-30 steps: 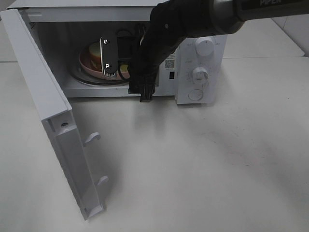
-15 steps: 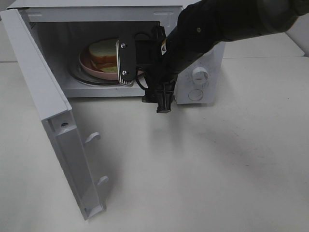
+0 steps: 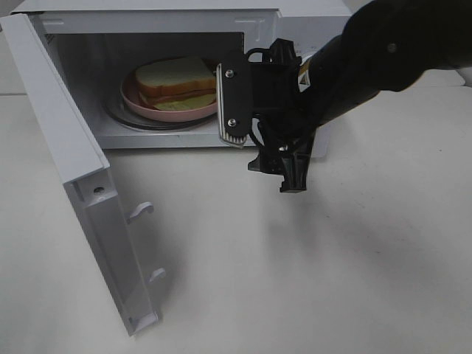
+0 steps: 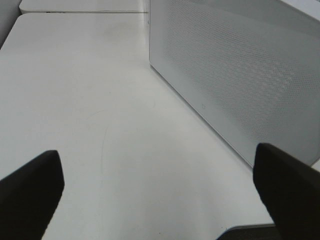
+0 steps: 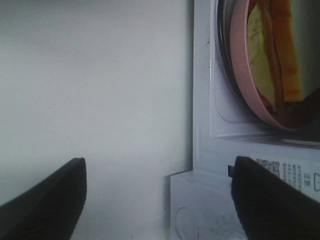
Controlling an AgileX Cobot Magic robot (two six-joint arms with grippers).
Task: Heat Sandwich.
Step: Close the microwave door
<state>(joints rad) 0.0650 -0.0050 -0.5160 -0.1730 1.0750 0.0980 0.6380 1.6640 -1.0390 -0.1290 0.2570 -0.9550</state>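
Nearest the camera is the white hinged microwave door, swung wide open toward the front on the left, with both latch hooks sticking out over the plain white tabletop. So that step is obviously not done yet

A bit further back is the right arm's black two-finger gripper, floating just outside the oven mouth on the control panel side. The black arm comes in from the upper right of the overhead view and hides the controls from up there. The wrist looks rolled onto its side, fingers aimed roughly left along the front of the oven. The jaws are spread apart with nothing between them, just table and oven front showing through the gap

The left arm's black gripper isn't in the overhead shot at all. Its own camera has it low over the table beside the perforated outer face of the open microwave door, fingers wide apart and empty

Furthest back, inside the cavity, the white-bread sandwich with ham and yellow-green filling sits on its round pink plate, which rests on the glass turntable. Nothing is touching it

My read is that loading is done. What's left is shutting the door and then setting the controls to actually heat it
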